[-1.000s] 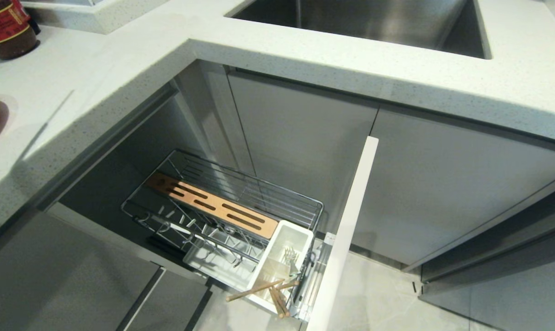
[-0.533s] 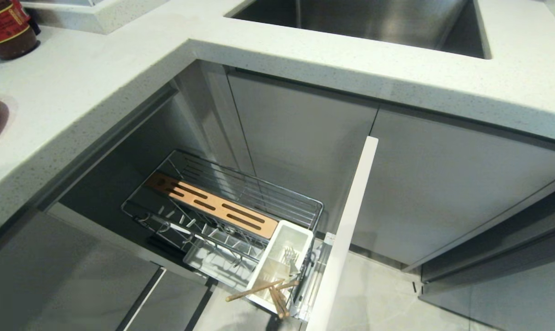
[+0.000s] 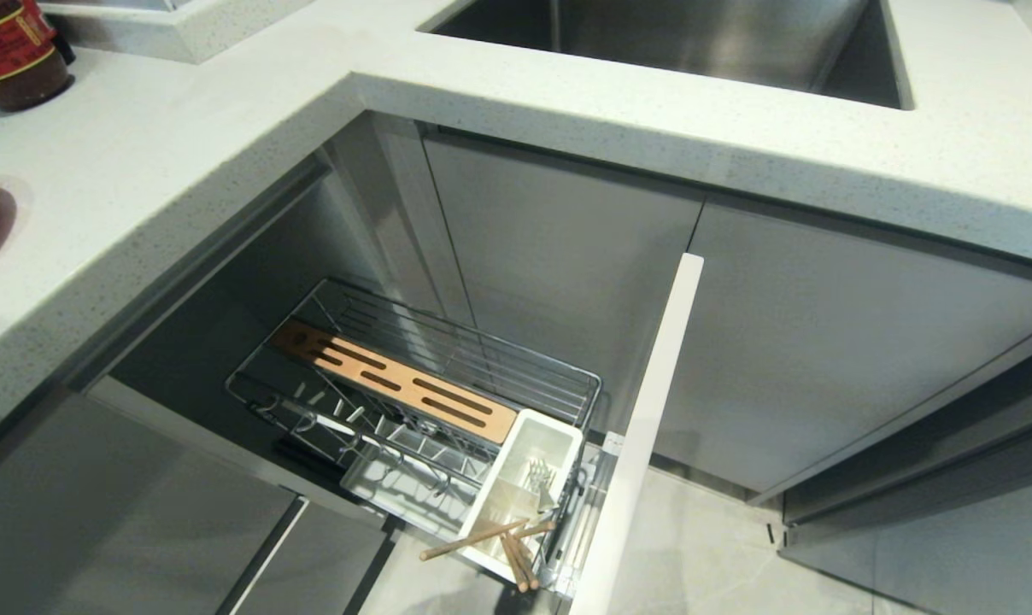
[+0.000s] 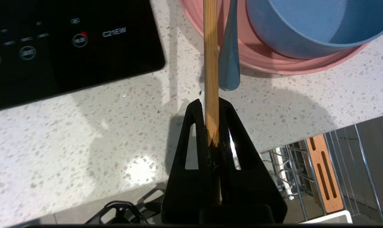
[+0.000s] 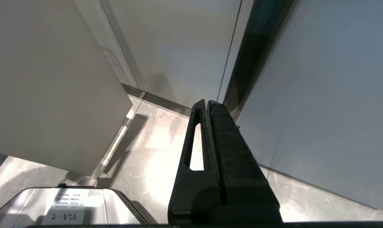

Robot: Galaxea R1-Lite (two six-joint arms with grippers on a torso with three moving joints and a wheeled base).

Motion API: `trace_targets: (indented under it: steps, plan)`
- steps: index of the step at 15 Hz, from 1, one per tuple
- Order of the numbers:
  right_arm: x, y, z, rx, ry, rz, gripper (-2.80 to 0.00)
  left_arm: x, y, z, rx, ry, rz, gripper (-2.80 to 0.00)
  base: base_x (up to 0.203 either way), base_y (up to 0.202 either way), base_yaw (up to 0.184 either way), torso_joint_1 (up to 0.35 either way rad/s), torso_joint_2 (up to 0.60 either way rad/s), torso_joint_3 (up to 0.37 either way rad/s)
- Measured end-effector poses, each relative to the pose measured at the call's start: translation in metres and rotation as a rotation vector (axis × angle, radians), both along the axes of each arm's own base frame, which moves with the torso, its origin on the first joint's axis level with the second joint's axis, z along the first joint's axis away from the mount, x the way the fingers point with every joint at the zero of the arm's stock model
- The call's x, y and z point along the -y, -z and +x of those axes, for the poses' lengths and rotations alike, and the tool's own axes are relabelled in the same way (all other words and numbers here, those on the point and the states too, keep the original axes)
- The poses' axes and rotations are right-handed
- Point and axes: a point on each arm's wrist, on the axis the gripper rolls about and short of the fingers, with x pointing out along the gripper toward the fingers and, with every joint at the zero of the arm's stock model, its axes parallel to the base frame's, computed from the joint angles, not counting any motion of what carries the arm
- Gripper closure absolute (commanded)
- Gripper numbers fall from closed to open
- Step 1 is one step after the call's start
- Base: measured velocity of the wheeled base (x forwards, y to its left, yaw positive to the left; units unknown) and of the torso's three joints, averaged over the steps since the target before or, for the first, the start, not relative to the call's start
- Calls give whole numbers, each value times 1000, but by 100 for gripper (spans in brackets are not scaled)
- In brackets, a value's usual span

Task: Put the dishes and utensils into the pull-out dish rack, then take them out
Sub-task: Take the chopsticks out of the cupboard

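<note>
Now, head view: rack (image 3: 448, 384) pulled out under the counter (image 3: 183, 171), chopsticks (image 3: 503, 540) lying across the cup (image 3: 529, 478) at its 5 o'clock end, tips poking over the rim; neither arm in shot. Left wrist view: left gripper (image 4: 211, 106) clamped on one chopstick (image 4: 211, 63) above the counter; pink plate (image 4: 274, 61) w/ blue bowl (image 4: 308, 22) on it at 1 o'clock, cooktop (image 4: 68, 44) at 10. Right wrist view: right gripper (image 5: 208, 104) closed, empty, above floor (image 5: 153, 145) by cabinet doors.
</note>
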Motion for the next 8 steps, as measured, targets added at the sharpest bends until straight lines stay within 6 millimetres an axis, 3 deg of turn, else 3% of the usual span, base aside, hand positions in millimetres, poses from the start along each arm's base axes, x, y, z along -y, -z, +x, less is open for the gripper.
trace_targets:
  steps: [8]
  plan:
    - [0, 0, 0, 0, 0, 0, 0, -25, 10, 28, 11, 56, -71, 0, 0, 0, 0, 0, 0, 0]
